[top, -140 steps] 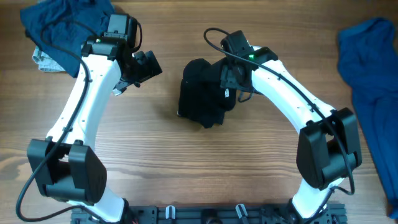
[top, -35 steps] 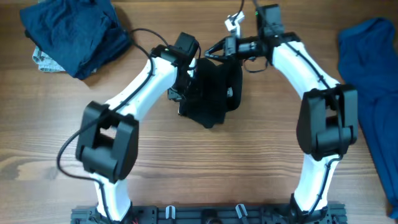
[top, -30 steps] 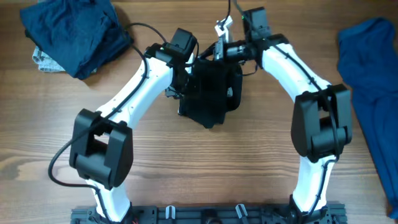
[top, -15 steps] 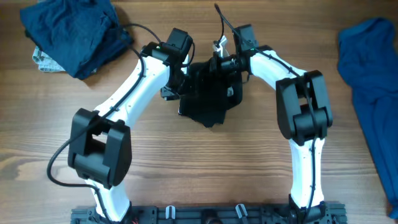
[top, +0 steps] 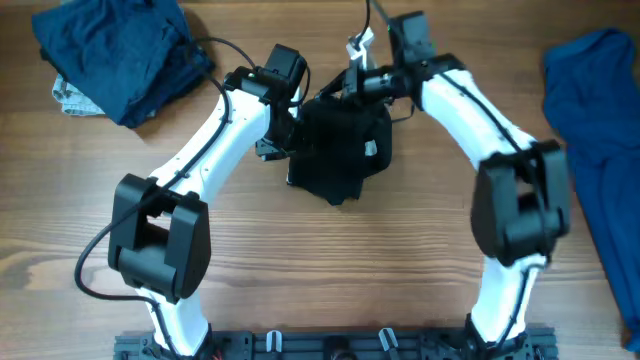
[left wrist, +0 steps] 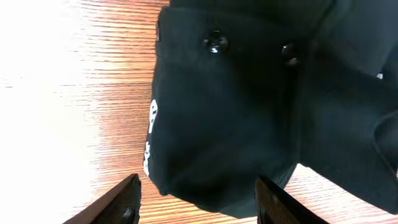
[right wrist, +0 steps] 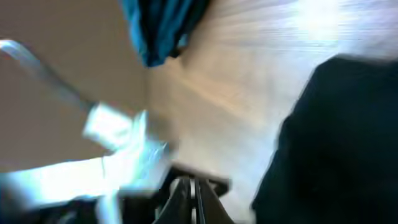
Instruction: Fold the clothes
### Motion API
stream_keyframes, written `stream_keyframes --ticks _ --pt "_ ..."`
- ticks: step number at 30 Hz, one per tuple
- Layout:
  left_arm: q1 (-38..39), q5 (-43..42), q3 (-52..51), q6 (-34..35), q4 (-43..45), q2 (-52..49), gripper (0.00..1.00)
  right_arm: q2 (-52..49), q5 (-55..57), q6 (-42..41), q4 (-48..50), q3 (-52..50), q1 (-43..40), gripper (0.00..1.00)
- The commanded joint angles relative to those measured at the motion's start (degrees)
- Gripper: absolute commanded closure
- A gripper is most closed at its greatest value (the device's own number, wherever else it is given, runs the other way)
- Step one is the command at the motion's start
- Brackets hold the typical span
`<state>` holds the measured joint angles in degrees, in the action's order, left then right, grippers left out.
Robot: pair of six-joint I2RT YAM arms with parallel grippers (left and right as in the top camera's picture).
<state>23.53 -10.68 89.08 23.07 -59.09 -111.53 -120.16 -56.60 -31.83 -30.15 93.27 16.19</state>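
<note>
The black garment (top: 340,150) lies folded in a compact bundle at the table's middle, with a small white label (top: 371,150) on its right part. My left gripper (top: 280,140) hovers at its left edge. In the left wrist view this gripper (left wrist: 199,208) is open, and the rounded fold of the black garment (left wrist: 224,124) with white print lies just ahead between the spread fingers, touching neither. My right gripper (top: 337,92) is at the bundle's far edge. In the blurred right wrist view it (right wrist: 193,193) is shut with nothing in it, the black garment (right wrist: 336,143) beside it.
A dark navy garment (top: 110,50) is heaped at the back left over a pale cloth (top: 65,95). A royal blue garment (top: 600,130) drapes along the right edge; the navy one shows as blue fabric (right wrist: 161,28) in the right wrist view. Bare wood surrounds the bundle.
My left gripper has partly closed and moved in to the black garment's left side. The right arm swung in over the bundle's far edge, its gripper closing.
</note>
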Motion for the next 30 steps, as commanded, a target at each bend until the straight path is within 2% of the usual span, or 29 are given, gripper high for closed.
stream_keyframes --ticks 1,3,5,8,13,15,20,27,30 --pt "-1.79 1.4 -0.24 1.42 0.11 1.4 0.41 0.57 -2.69 4.72 -6.54 -0.35 0.28 0.96" --pt "-4.11 1.36 -0.24 1.42 0.07 1.4 0.41 0.57 -3.1 8.15 -10.8 -2.43 0.87 0.96" --pt "-5.73 1.14 -0.24 1.42 -0.11 1.4 0.41 0.57 -3.04 9.4 -10.86 -5.73 1.75 0.96" --pt "-7.85 1.11 -0.24 1.42 -0.83 1.4 0.41 0.57 -4.76 8.63 -5.09 -13.33 2.51 0.96" --pt "-8.59 1.14 -0.24 1.4 -1.38 1.4 0.41 0.46 -5.22 1.51 10.27 -25.81 2.51 0.93" --pt "-8.59 1.11 -0.24 1.4 -1.38 1.4 0.4 0.48 -4.66 1.07 14.12 -29.0 2.51 0.91" --pt "-8.61 1.16 -0.24 1.4 -1.4 1.4 0.4 0.98 -6.29 1.25 19.69 -30.27 2.56 0.96" --pt "-8.61 1.18 -0.24 1.38 -1.38 1.4 0.39 11.85 -13.88 -9.14 35.89 -30.27 2.78 0.92" --pt "-8.66 1.18 -0.24 1.38 -1.18 1.4 0.39 14.32 -13.99 -12.59 38.66 -30.27 3.85 0.89"
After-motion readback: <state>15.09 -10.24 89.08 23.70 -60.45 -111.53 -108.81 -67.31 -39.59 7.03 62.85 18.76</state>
